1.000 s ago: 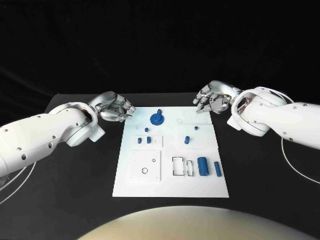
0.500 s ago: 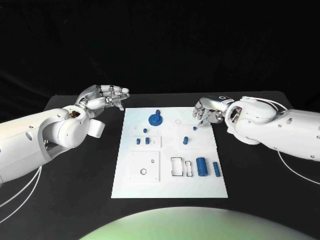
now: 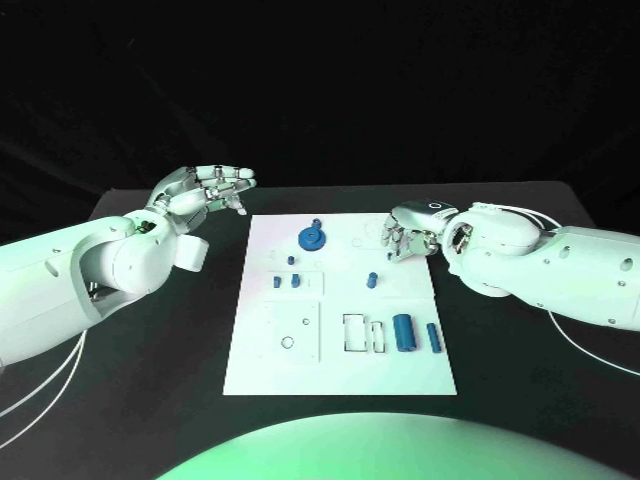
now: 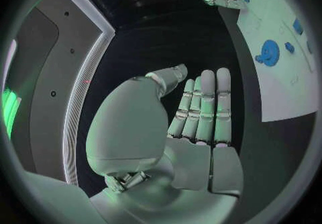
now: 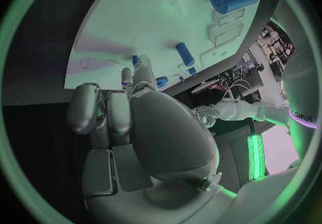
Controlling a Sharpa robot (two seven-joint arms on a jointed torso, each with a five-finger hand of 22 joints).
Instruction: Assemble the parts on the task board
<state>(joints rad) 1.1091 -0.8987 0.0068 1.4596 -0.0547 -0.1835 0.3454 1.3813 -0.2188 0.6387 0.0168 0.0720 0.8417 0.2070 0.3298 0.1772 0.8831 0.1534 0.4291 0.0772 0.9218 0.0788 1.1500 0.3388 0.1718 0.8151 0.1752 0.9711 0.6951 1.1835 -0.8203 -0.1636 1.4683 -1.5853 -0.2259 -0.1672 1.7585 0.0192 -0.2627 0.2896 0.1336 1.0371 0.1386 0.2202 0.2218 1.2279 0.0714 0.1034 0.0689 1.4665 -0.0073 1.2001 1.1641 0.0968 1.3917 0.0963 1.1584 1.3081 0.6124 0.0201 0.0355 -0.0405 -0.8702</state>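
A: Right hand (image 3: 410, 231) hangs low over the far right corner of the white board (image 3: 263, 340). Fingers curled downward, close together. Holding anything?

B: Cannot tell. The wrist view shows its fingers bunched above the board with no part plainly between them. My guess: it is lined up to pick or press the small blue peg (image 3: 392, 256) just beneath its fingertips.

A: And the left hand (image 3: 205, 190)?

B: Off the board, above the black table (image 3: 147, 400) beside the board's far left corner. Fingers straight and side by side, thumb apart, nothing in it. Probably parked out of the way so the right hand has room.

A: Where are the parts?

B: All on the board. Blue disc (image 3: 312, 238) lies between the two hands, nearer the left. Two small pegs (image 3: 287, 282) sit in an oblong plate toward the robot from the disc. Big blue cylinder (image 3: 404, 334) and a thin one (image 3: 434, 337) lie well toward the robot from the right hand, next to empty slots, likely waiting to be seated.
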